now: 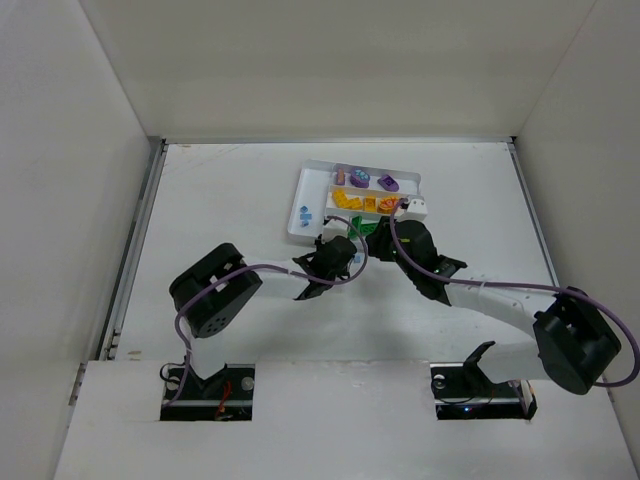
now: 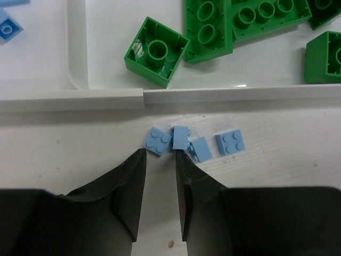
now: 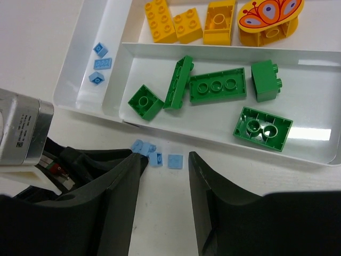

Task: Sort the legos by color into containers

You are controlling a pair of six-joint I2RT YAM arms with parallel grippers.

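Several pale blue bricks (image 2: 230, 142) lie loose on the table just outside the white tray's near rim (image 2: 213, 96); they also show in the right wrist view (image 3: 175, 161). My left gripper (image 2: 160, 157) is open and empty, its tips just short of the two leftmost bricks (image 2: 158, 141). My right gripper (image 3: 166, 157) is open and empty, hovering above the same bricks. In the top view both grippers, left (image 1: 335, 255) and right (image 1: 385, 240), meet at the tray's near edge.
The tray (image 1: 306, 172) holds green bricks (image 3: 217, 87) in the near long section, yellow-orange bricks (image 3: 186, 24) behind them, purple ones (image 1: 360, 180) at the back, and pale blue bricks (image 3: 101, 64) in the tall left section. My left arm's wrist (image 3: 21, 133) crowds the right gripper's left side.
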